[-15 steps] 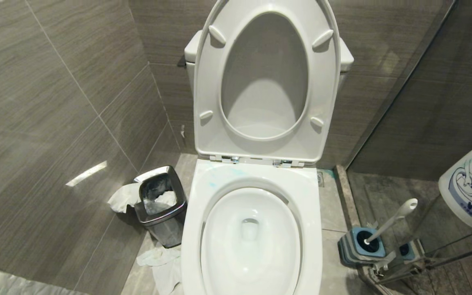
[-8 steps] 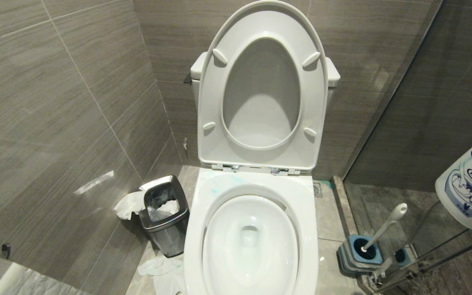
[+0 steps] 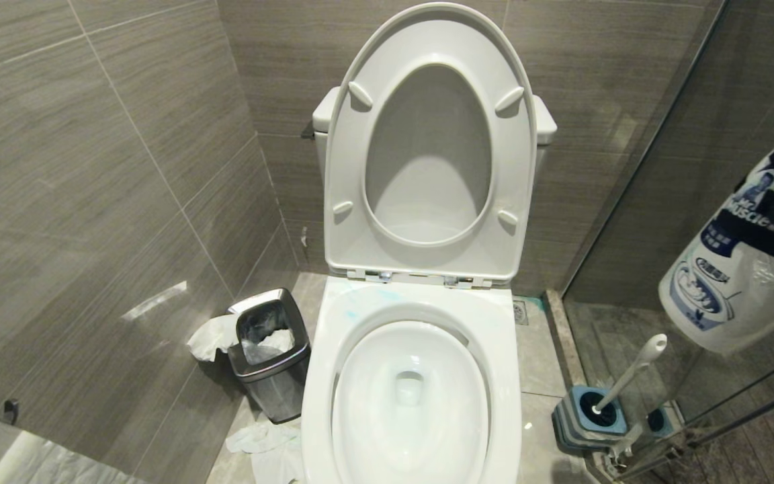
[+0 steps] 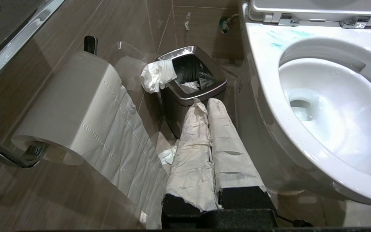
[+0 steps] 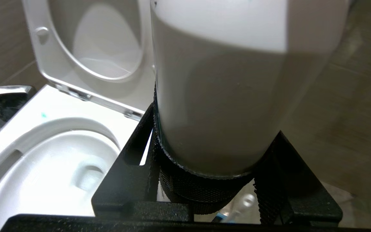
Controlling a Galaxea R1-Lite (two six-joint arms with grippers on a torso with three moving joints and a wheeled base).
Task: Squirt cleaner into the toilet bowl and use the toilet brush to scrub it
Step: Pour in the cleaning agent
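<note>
Left tool [image 4: 216, 154]: paper-wrapped fingers pressed together, empty, low beside the toilet, pointing toward the bin.
Right tool [image 5: 217, 180]: black jaws clamped around the middle of the bottle [image 3: 743, 262], held up at the right edge of the head view, to the right of the bowl.
Bottle: white, with a blue-and-white label, tilted; its top is out of view.
Paper roll [image 4: 66, 106]: on a wall holder at the robot's left, a long strip hanging down.
Bowl [image 3: 410, 396]: white oval basin with a broad squared rim, low in the middle of the head view; water at the bottom.
Brush [image 3: 629, 373]: white handle leaning up and right out of a blue-grey holder [image 3: 588, 420] on the floor, right of the bowl beside a glass panel; its head is hidden in the holder.
Bin [image 3: 269, 349]: small steel bin, left of the bowl, with crumpled tissue on its edge and on the floor.
Cleaner [image 3: 367, 296]: pale blue smears on the rear rim, just below the hinges.
Seat and lid [image 3: 427, 148]: raised upright against the tank.
</note>
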